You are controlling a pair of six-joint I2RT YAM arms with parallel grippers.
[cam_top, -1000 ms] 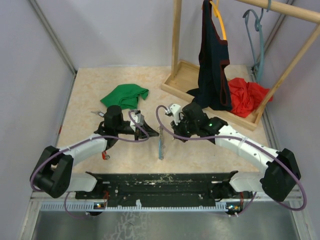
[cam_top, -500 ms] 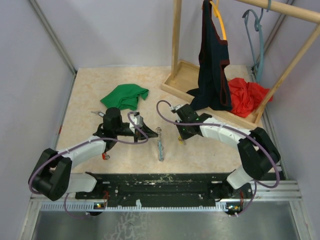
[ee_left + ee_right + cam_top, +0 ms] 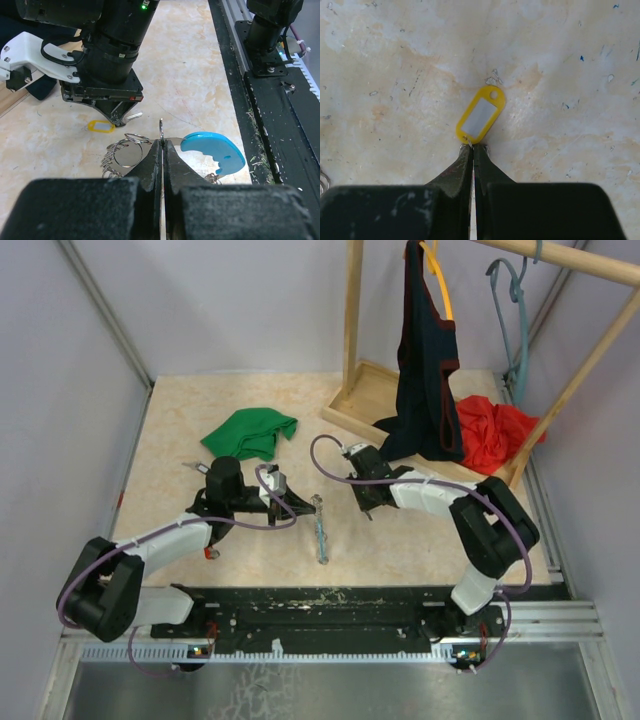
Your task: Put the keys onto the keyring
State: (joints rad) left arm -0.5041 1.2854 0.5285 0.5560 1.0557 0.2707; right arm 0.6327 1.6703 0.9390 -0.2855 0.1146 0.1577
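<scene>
With the left claw (image 3: 161, 146) pressed together, pinches a thin wire ring of the silvery chain keyring (image 3: 321, 532) with its light blue band, held up above the pale marbled tabletop (image 3: 570, 75) nearer the arms and right of the crumpled green cloth (image 3: 250, 432). With the right claw (image 3: 472, 146) likewise squeezed tight, nips the tiny wire loop on the small yellow plastic key tag (image 3: 481, 116) with white label, lying flat farther right of that cloth, apart from the keyring.
</scene>
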